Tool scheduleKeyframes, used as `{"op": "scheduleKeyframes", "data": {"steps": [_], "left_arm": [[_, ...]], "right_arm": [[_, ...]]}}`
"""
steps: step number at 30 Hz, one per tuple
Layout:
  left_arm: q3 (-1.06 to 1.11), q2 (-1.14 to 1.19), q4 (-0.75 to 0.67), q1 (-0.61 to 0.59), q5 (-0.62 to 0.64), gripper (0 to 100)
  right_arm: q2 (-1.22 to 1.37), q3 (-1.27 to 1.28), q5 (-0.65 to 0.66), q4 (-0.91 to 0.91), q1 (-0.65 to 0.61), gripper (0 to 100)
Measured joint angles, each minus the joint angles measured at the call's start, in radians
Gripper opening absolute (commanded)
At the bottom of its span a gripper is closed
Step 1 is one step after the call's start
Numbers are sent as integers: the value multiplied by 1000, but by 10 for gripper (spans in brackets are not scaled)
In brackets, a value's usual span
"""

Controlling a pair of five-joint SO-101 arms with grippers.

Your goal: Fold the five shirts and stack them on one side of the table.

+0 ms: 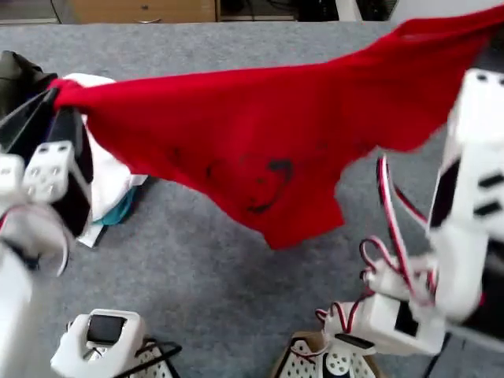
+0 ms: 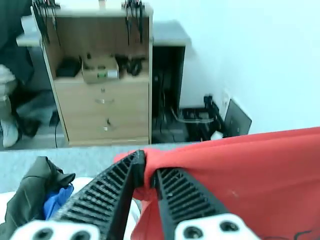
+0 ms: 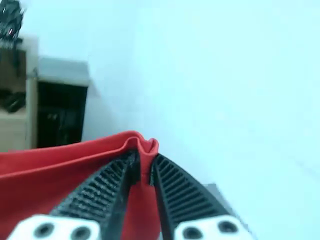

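Note:
A red shirt (image 1: 260,134) with a dark print hangs stretched in the air over the grey table (image 1: 197,268), held by both arms. My left gripper (image 2: 146,162) is shut on the red shirt (image 2: 240,180) at one corner, at the left of the high view (image 1: 59,93). My right gripper (image 3: 142,155) is shut on the red shirt (image 3: 60,175) at the other corner, out of the high view past its top right edge. The shirt's middle sags toward the table.
A heap of other shirts lies at the table's left: a white one (image 1: 110,177) with teal beneath and a dark one (image 1: 20,75). The dark and blue cloth (image 2: 40,195) also appears in the left wrist view. A wooden cabinet (image 2: 100,85) stands beyond the table.

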Motion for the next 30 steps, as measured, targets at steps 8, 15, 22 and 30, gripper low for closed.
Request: {"op": "scheduleKeyframes", "data": {"steps": [8, 15, 22, 30], "left_arm": [[-12, -81, 107, 0, 0, 19], [-17, -147, 219, 0, -92, 19], [-21, -242, 221, 0, -74, 19], [-23, -301, 183, 0, 9, 19]], "right_arm": [[-97, -6, 71, 0, 75, 4], [-249, 106, 115, 0, 146, 5], [-476, 322, 166, 0, 253, 5], [-664, 466, 284, -38, 365, 5]]}}
